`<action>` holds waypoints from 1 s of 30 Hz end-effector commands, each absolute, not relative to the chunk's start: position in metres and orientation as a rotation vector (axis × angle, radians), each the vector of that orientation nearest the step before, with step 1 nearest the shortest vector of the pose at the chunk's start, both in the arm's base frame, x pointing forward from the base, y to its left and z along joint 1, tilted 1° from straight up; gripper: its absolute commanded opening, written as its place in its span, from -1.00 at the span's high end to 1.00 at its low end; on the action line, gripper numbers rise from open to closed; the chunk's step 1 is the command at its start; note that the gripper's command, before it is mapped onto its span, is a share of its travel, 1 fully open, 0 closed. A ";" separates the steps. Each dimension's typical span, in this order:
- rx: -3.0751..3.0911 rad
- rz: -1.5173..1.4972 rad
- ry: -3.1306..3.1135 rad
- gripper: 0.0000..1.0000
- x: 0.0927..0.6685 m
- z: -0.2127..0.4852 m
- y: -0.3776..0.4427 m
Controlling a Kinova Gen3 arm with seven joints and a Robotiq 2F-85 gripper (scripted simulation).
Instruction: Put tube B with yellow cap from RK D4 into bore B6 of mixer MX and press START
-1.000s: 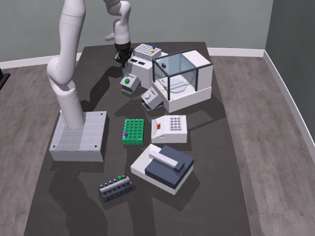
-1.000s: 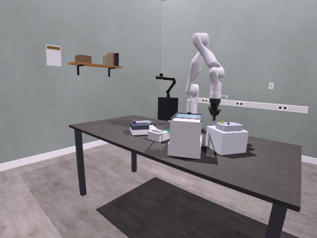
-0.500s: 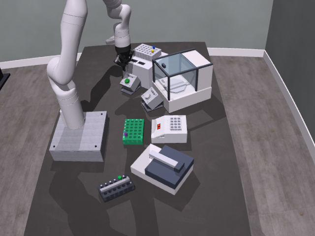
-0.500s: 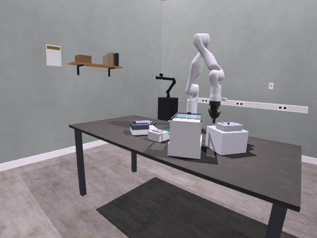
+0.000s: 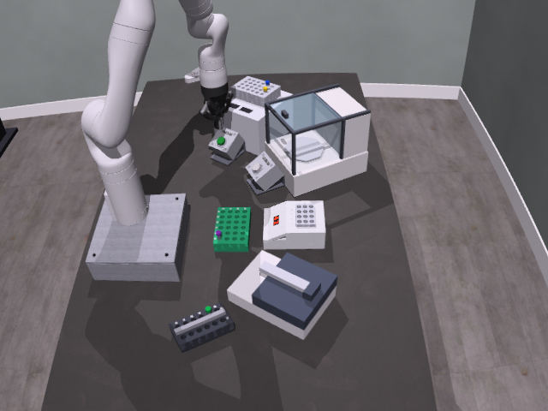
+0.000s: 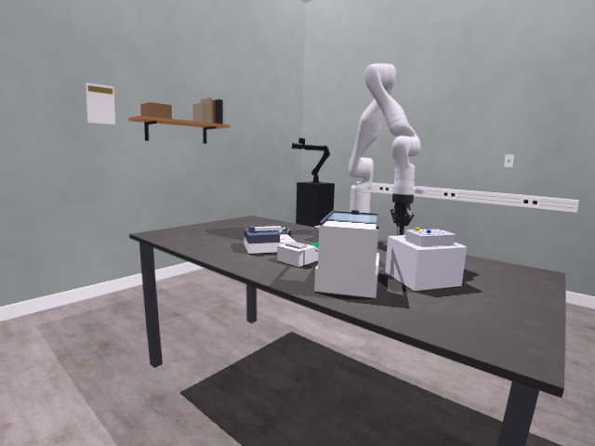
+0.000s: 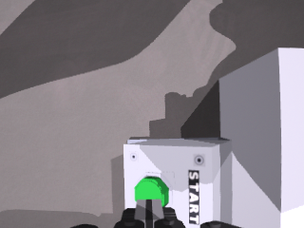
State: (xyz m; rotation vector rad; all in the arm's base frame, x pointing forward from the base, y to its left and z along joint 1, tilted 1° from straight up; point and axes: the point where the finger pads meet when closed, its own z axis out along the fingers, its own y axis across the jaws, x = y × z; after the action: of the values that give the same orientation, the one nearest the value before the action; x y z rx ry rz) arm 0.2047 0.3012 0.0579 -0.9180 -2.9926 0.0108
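Tube B, with its yellow cap (image 5: pixel 265 88), stands in the grey block on top of the white mixer MX (image 5: pixel 254 112), next to a blue-capped tube (image 5: pixel 267 82). Both caps also show in the exterior view, yellow (image 6: pixel 416 229) and blue (image 6: pixel 429 231). The green START key (image 5: pixel 220 140) sits on a small sloping panel in front of the mixer. My gripper (image 5: pixel 217 124) is shut and empty, pointing down just above the key. In the wrist view the shut fingertips (image 7: pixel 151 214) overlap the lower edge of the green key (image 7: pixel 151 191). I cannot tell whether they touch.
The glass-walled balance (image 5: pixel 316 133) stands right of the mixer, with a second sloping panel with a white knob (image 5: pixel 261 169) before it. Nearer are the green rack (image 5: pixel 232 229) with a purple-capped tube (image 5: pixel 217 232), the dry block (image 5: pixel 295 223), the spectrophotometer (image 5: pixel 285 292) and the magnet block (image 5: pixel 202 328).
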 end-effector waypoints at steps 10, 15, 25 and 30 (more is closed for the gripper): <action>-0.918 0.008 -2.993 0.80 0.205 0.046 0.302; -0.918 0.008 -2.993 0.80 0.205 0.040 0.302; -0.918 0.008 -2.993 0.80 0.205 0.038 0.302; -0.918 0.008 -2.993 0.80 0.205 0.035 0.302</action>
State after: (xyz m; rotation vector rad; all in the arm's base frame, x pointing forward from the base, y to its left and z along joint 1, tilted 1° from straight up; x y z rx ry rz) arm 0.2045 0.3011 0.0354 -0.9180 -2.9927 0.0107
